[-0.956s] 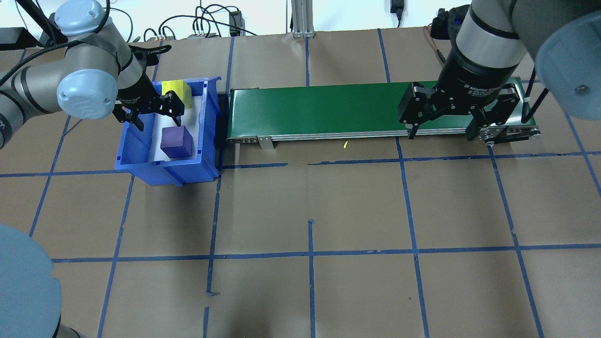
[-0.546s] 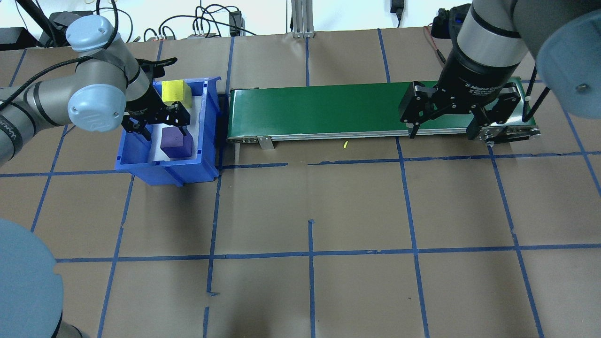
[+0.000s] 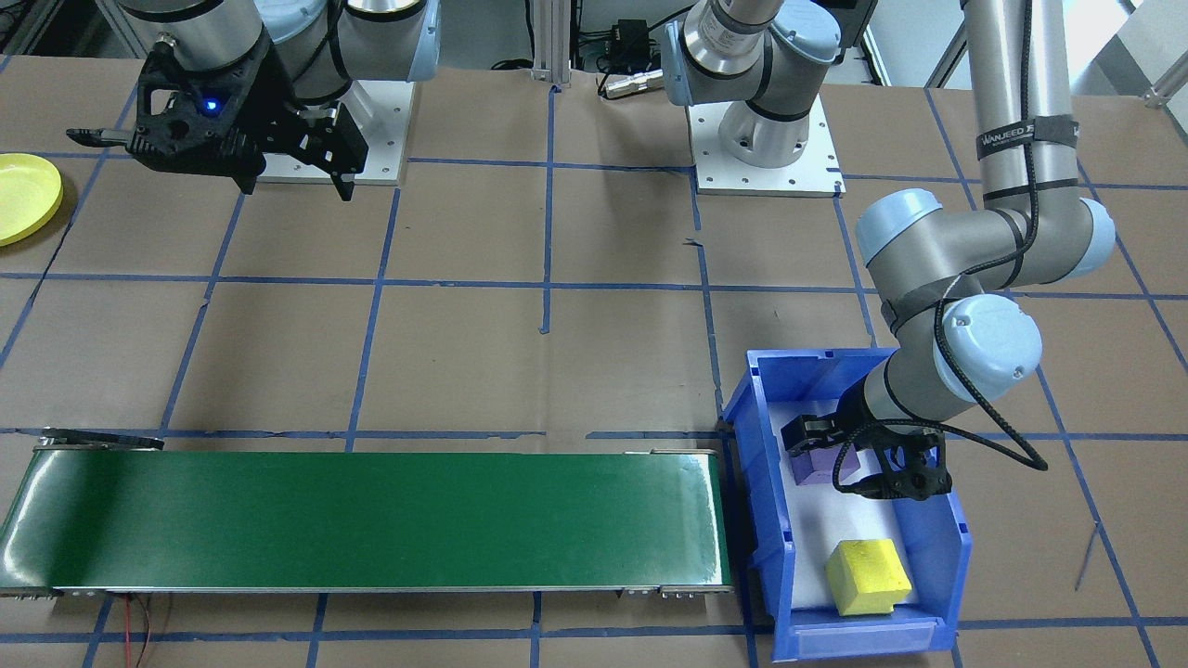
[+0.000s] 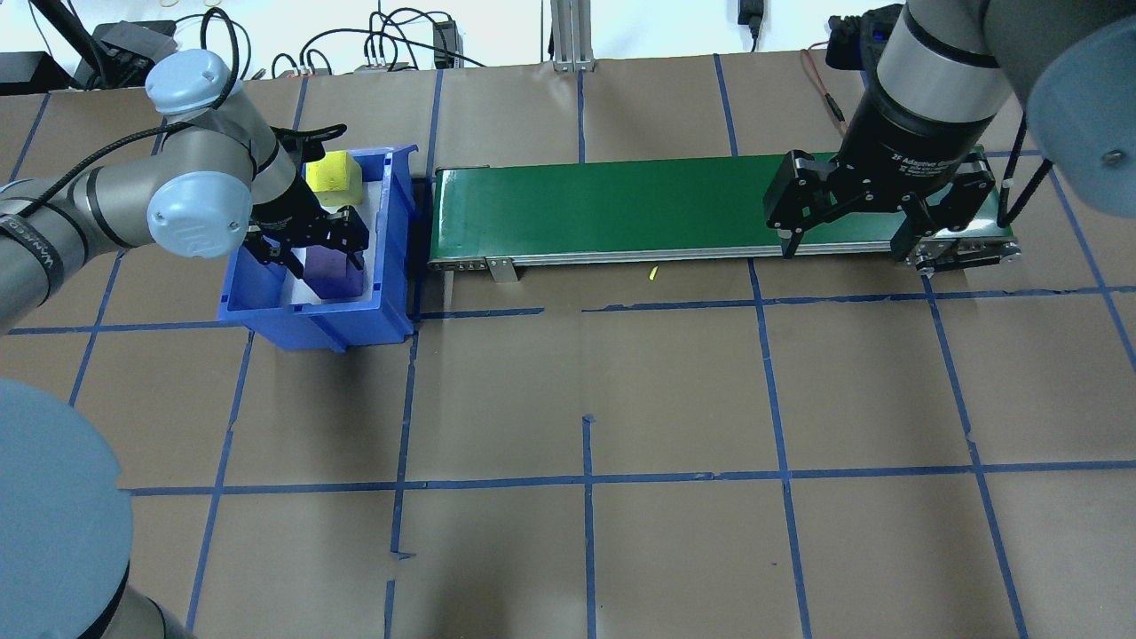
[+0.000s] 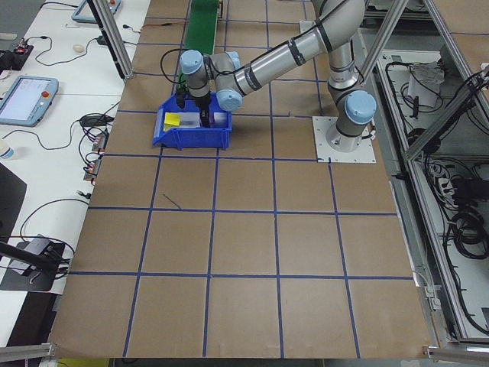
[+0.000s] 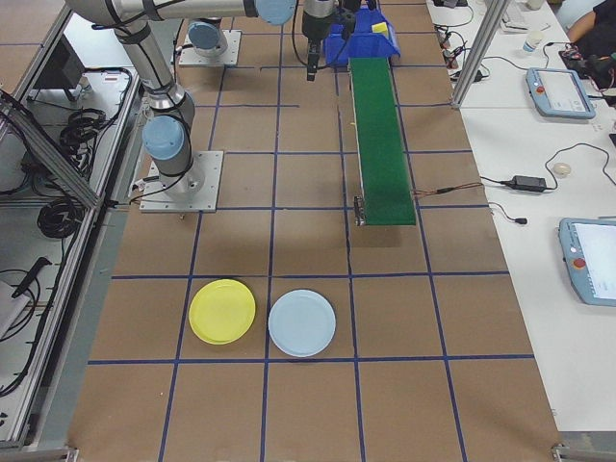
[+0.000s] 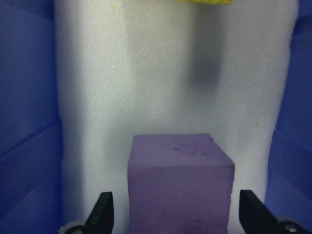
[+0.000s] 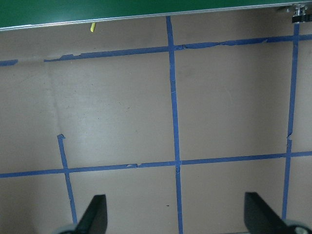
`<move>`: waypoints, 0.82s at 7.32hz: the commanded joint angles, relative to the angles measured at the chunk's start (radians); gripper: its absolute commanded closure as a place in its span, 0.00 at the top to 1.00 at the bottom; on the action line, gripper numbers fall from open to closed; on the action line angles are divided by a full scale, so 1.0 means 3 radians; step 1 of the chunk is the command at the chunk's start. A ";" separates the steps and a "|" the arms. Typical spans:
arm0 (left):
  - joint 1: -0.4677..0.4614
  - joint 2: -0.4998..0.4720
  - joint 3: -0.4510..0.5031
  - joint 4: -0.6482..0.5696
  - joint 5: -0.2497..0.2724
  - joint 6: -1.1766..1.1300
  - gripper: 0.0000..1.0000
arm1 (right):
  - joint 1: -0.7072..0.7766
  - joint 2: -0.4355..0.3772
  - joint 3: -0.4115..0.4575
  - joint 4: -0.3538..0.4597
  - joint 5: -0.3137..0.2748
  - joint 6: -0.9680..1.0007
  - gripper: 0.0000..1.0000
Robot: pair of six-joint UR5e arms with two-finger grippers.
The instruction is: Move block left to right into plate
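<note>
My left gripper (image 7: 175, 214) straddles the purple block (image 7: 179, 183) in the blue bin (image 4: 266, 311), fingers spread, not yet squeezing. Farther right, my right gripper (image 4: 848, 240) waits open by the green conveyor (image 4: 603, 209), presumably for the block; the yellow plate (image 6: 222, 311) lies well beyond.

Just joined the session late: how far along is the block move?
Early. Nothing is delivered: the yellow plate is empty. In hand: the left gripper, jaws open, straddles the purple block inside the blue bin. Left: grasp, carry across, and place; the right gripper waits open.
</note>
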 commanded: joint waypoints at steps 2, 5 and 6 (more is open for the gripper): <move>0.0000 0.0077 0.0075 -0.0070 0.0020 0.0028 0.26 | -0.0022 -0.0010 0.0002 0.0003 0.0045 0.0009 1.00; 0.0000 0.0291 0.0513 -0.0479 0.0092 -0.0216 0.26 | -0.0017 -0.0005 0.0023 -0.0084 0.0025 0.0029 1.00; -0.0015 0.0323 0.0636 -0.0616 0.0082 -0.0248 0.26 | -0.0022 -0.0005 0.0018 -0.0079 0.0009 0.0029 1.00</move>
